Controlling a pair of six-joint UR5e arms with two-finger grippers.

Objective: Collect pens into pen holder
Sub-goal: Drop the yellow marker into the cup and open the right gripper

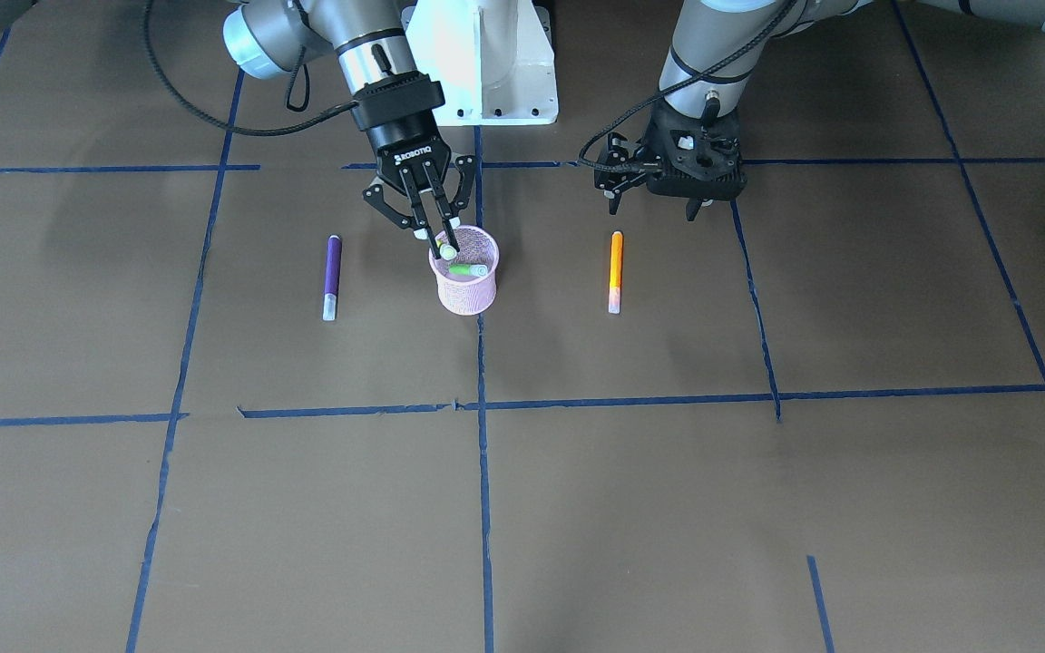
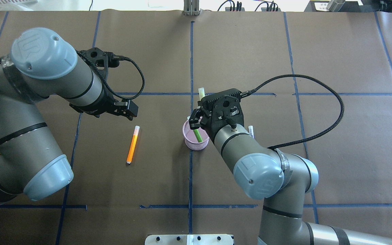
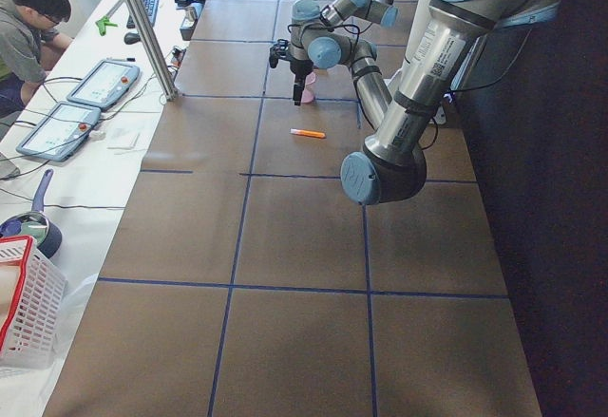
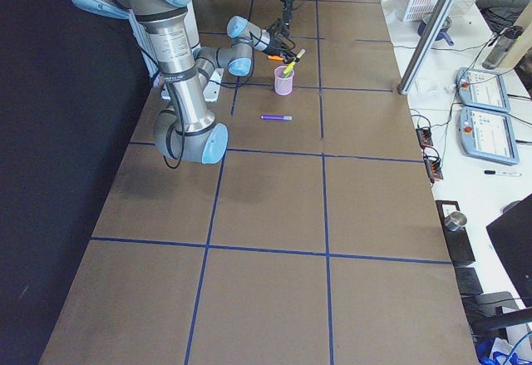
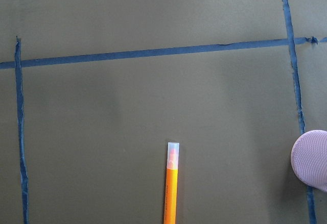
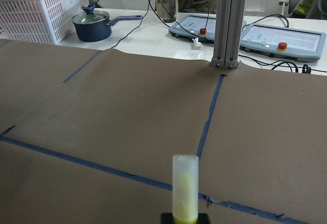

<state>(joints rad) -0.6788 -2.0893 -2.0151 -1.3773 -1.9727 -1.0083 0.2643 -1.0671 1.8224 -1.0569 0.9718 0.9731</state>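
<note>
The pink mesh pen holder (image 1: 468, 292) stands near the table's middle, also in the overhead view (image 2: 196, 143). My right gripper (image 1: 446, 247) is shut on the yellow pen (image 2: 198, 134). It holds the pen tilted with its lower end inside the holder and its pale cap (image 6: 185, 175) sticking out. The purple pen (image 1: 332, 272) lies flat beside the holder on the right arm's side. The orange pen (image 1: 616, 268) lies flat on the other side (image 2: 132, 144). My left gripper (image 1: 681, 195) hovers just behind the orange pen (image 5: 171, 188). Its fingers are open under the wrist.
Blue tape lines (image 1: 482, 408) cross the brown table. The robot's white base (image 1: 486, 63) stands behind the holder. Beyond the far edge are control tablets (image 6: 286, 32), a metal post (image 6: 227, 25), a pot and a white basket (image 6: 41, 4). An operator (image 3: 28, 28) sits there.
</note>
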